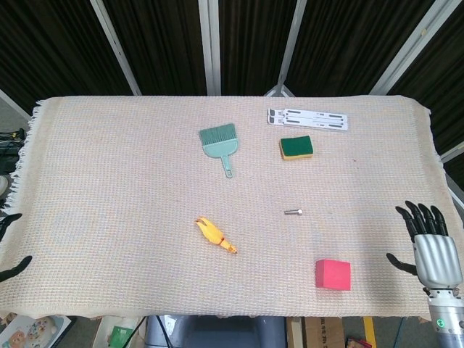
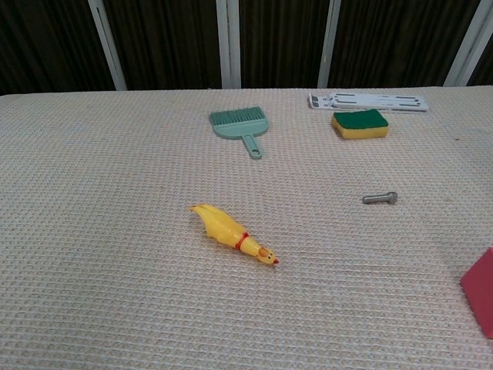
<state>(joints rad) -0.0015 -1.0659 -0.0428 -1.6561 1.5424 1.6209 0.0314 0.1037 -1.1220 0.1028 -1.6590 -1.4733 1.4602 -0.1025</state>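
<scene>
The right hand hangs at the near right edge of the surface, fingers spread and level, pointing to the back, holding nothing. The thing nearest to it is the pink block, which lies flat on the woven cloth at the near right, a little to the left of the hand and apart from it; the chest view catches only its corner at the right border. It looks like a light foam or plastic cube with flat faces and square edges, probably firm enough to squeeze without damage, and not slippery. Opposite side faces seem the best place to take hold, thumb on one and fingers on the other.

Of the left hand only dark fingertips show at the near left edge; they look parted and hold nothing, well apart from the yellow rubber chicken in the near middle.
</scene>
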